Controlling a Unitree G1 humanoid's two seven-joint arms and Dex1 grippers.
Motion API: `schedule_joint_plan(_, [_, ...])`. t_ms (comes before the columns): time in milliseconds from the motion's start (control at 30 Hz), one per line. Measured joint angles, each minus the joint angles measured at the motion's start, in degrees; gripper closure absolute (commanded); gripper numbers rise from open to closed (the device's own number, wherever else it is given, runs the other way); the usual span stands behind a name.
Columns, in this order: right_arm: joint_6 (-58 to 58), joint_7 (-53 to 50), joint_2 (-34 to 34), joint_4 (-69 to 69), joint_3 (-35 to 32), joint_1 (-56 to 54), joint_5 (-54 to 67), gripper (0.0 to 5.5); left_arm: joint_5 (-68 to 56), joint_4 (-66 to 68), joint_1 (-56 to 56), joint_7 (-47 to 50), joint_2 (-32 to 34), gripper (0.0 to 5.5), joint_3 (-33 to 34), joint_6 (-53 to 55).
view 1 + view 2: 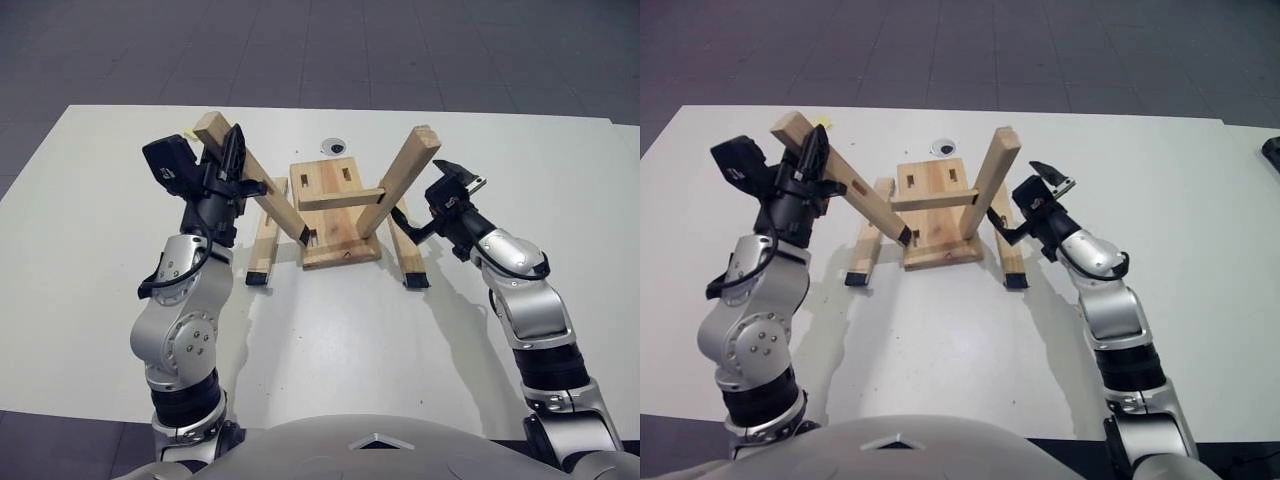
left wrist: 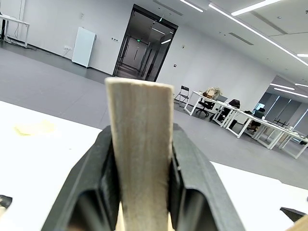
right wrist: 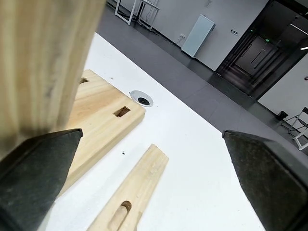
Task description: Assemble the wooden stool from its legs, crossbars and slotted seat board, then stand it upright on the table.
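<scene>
The slotted seat board (image 1: 340, 180) lies flat mid-table. Two wooden legs rise from its near end and lean apart, joined by a crossbar (image 1: 340, 198). My left gripper (image 1: 233, 165) is shut on the upper part of the left standing leg (image 1: 270, 195); in the left wrist view the leg (image 2: 139, 144) sits clamped between the fingers (image 2: 192, 178). The right standing leg (image 1: 405, 170) is free. My right gripper (image 1: 435, 205) hovers open just right of it, the fingers (image 3: 38, 168) spread wide and touching nothing. Two more legs lie flat: one (image 1: 266, 240) left of the board, one (image 1: 408, 250) right of it.
A round cable hole (image 1: 335, 146) sits in the white table (image 1: 520, 160) just behind the board. A yellow scrap (image 2: 33, 128) lies near the far left. Open tabletop spreads left, right and in front of the parts.
</scene>
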Motion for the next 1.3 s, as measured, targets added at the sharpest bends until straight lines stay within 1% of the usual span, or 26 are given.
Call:
schedule_joint_plan(267, [1.1,-0.4,1.3,-0.8,0.5,-0.1,-0.6,0.1,2.7,1.5,0.1,0.4,-2.0,4.47,-0.8,-1.4])
schedule_joint_plan(533, [1.1,-1.5,1.3,1.5,-2.6,0.3,-0.5,0.1,4.4,2.5,0.6,0.2,-2.4,4.47,1.1,-4.2])
schedule_joint_plan(867, [0.5,-3.3,2.1,4.4,-3.6,-0.6,-0.5,0.1,5.3,2.8,2.5,-0.3,-4.3,4.47,-0.1,-7.1])
schedule_joint_plan(1167, [0.6,-4.9,2.6,4.5,-4.7,-0.7,-0.6,0.1,4.4,1.7,4.6,1.0,-4.4,4.47,0.1,-6.0])
schedule_joint_plan(1300, [0.5,-6.9,3.9,4.3,-4.9,-0.7,-0.8,0.1,5.6,1.0,5.2,0.3,-2.7,4.47,-1.0,-5.6])
